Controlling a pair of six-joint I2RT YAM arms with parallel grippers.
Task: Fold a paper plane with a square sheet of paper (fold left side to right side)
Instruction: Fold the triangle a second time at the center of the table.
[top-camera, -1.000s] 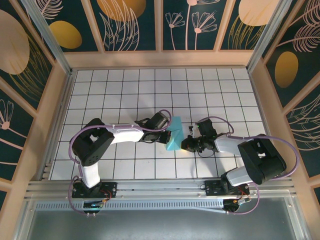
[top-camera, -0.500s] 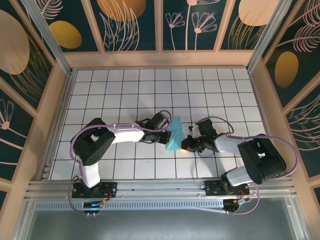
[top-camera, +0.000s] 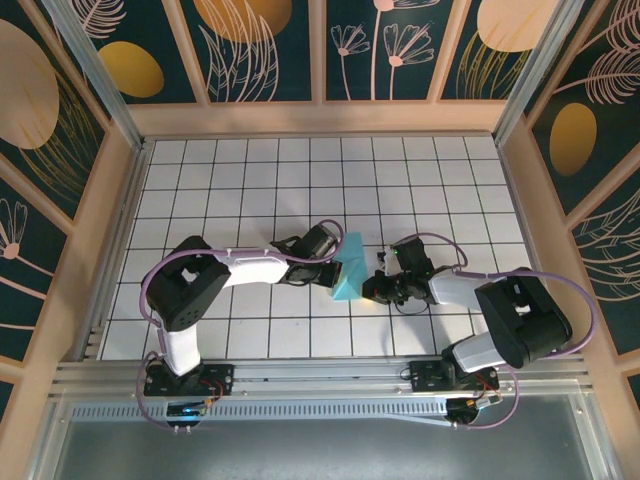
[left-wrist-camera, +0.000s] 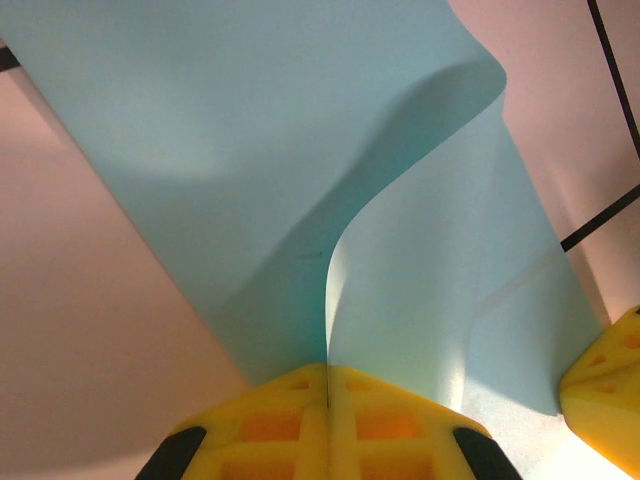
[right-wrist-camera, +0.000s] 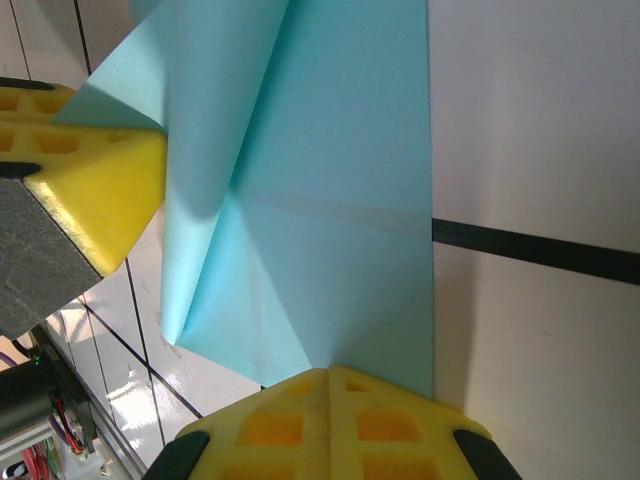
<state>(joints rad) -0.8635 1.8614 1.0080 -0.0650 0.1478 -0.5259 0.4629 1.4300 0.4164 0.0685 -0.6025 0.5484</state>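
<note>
**Square sheet of paper (top-camera: 349, 270) pinched up between two arms**

We saw the square sheet of paper as thin turquoise paper lying near the middle of the gridded desk (top-camera: 250, 180), between the two arms. The left gripper (left-wrist-camera: 327, 378) had its fingers together, clamped on an upturned edge of the sheet. That edge curved up and over from the flat layer beneath it. The right gripper (right-wrist-camera: 328, 378) also had its fingers pressed together, their tips at one edge of the sheet. We could not tell whether any paper sat between them. Diagonal creases fanned across the sheet in the right wrist view. From above, the left gripper covered the sheet's left edge and the folds were too small to read. Both wrist views cut the sheet off at the frame, so its full outline was unclear.
</note>
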